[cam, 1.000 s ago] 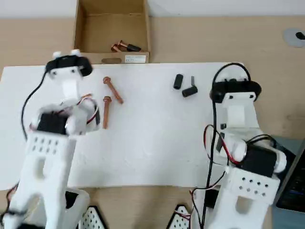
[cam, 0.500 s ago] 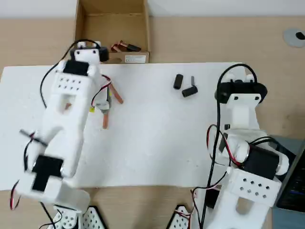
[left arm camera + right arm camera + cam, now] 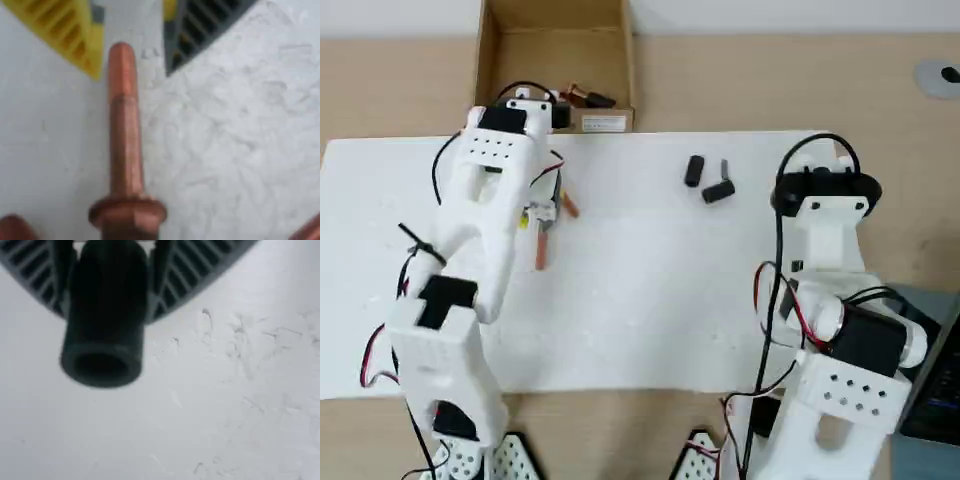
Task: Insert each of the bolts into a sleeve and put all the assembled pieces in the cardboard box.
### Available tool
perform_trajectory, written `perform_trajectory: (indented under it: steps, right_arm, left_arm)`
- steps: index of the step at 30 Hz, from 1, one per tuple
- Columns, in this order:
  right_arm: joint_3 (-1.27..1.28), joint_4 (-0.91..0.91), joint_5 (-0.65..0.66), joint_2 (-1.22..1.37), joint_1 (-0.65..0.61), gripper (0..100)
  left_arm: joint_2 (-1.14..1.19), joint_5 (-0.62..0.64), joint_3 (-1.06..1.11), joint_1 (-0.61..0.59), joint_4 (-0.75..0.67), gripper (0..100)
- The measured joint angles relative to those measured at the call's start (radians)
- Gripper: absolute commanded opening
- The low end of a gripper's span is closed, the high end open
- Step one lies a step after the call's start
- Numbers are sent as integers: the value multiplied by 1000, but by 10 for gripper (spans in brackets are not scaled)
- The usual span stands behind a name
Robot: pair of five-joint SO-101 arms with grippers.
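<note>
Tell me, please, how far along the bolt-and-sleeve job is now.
Done: at least one assembled piece lies in the cardboard box. In hand: the right gripper holds a sleeve; the left gripper, jaws open, straddles a bolt. Left: another bolt and two loose sleeves.

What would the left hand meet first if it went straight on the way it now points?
Probably the copper bolt: its tip lies between the left hand's open fingers, white sheet beneath. Depth is unclear.
</note>
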Motion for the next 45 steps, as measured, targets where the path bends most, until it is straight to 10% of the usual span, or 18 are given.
perform_trajectory:
  steps: [45]
  right_arm:
    - [-3,6,0,0,0,12]
  left_arm:
    - [265,3,-305,29,166,5]
